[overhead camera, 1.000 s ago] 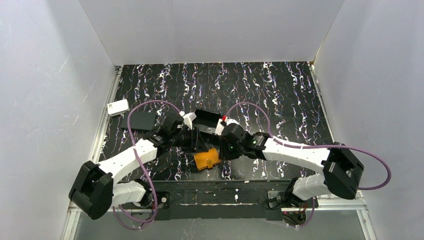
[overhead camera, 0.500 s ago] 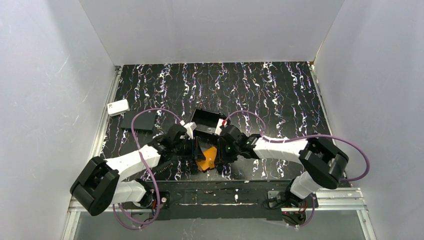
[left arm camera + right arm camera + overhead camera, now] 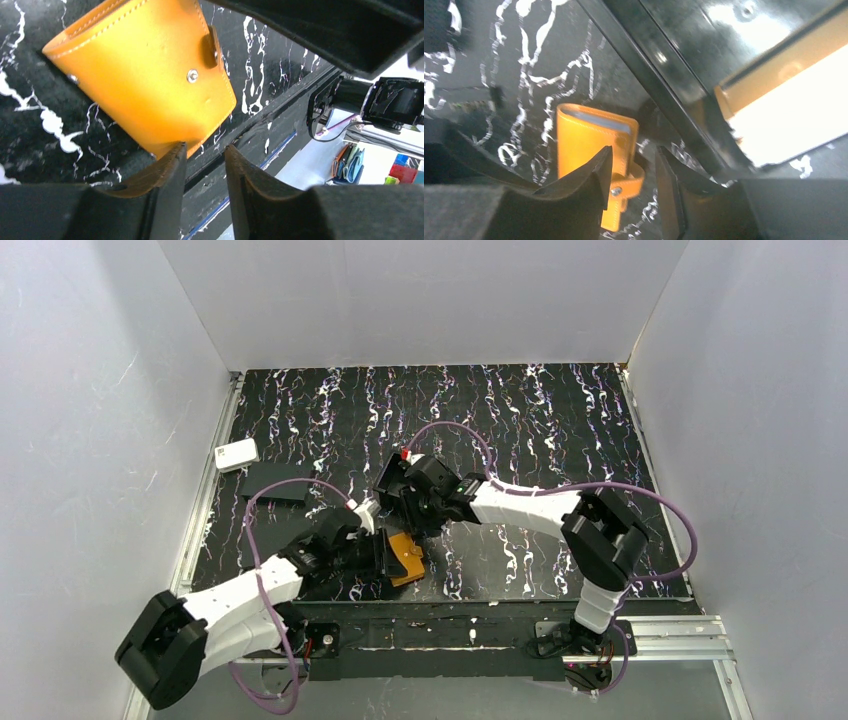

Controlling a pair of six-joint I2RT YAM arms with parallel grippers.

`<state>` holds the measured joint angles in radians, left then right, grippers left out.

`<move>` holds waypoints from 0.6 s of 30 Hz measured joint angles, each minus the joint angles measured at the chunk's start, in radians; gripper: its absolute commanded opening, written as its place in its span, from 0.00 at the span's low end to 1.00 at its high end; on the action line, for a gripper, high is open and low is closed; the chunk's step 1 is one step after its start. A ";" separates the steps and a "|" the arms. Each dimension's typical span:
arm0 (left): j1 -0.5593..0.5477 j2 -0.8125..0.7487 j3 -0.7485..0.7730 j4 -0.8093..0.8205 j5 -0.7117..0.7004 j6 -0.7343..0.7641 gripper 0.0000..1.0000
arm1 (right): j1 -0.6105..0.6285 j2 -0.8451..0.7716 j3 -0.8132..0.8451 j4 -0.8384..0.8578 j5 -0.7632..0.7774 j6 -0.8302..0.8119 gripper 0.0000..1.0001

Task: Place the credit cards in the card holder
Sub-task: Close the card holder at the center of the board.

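The card holder, an orange-tan wallet, lies folded shut and flat near the table's front edge. In the left wrist view the card holder has its snap tab at its right edge. My left gripper is open and empty, with one fingertip at the holder's near corner. The left gripper sits just left of the holder. My right gripper hovers farther back over the tray, open and empty, with the holder seen below it. A blurred pale rectangle with a tan edge shows by the tray; I cannot tell if it is the credit cards.
A black open box tray sits under the right gripper, mostly covered in the top view. A white rounded box and a flat black rectangle lie at the left. The table's front rail runs close beside the holder.
The right gripper let the holder go and moved back and left over the tray. The holder went from tilted up between both grippers to lying flat. The left arm drew toward the front.
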<state>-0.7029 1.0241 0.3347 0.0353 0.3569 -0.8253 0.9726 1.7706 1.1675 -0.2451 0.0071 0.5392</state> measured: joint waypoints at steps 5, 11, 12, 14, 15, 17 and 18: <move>0.013 -0.132 0.029 -0.164 -0.017 -0.001 0.45 | 0.042 -0.060 0.010 -0.165 0.085 -0.019 0.67; 0.109 -0.128 0.129 -0.246 -0.012 0.043 0.20 | 0.151 -0.140 0.008 -0.231 0.173 0.001 0.65; 0.124 -0.108 0.138 -0.245 -0.006 0.050 0.18 | 0.163 -0.139 0.008 -0.231 0.183 0.006 0.62; 0.163 -0.002 0.155 -0.230 0.013 0.071 0.11 | 0.178 -0.132 0.008 -0.233 0.215 0.025 0.47; 0.167 0.025 0.156 -0.220 0.022 0.074 0.10 | 0.178 -0.126 0.010 -0.237 0.220 0.027 0.46; 0.173 0.086 0.163 -0.189 0.035 0.076 0.08 | 0.179 -0.104 0.023 -0.238 0.227 0.038 0.46; 0.175 0.116 0.167 -0.175 0.044 0.078 0.08 | 0.179 -0.086 0.030 -0.232 0.229 0.040 0.47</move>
<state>-0.5274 1.1404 0.5022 -0.1394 0.4007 -0.7475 1.1515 1.6848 1.1976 -0.4770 0.2363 0.5797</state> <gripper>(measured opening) 0.095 0.464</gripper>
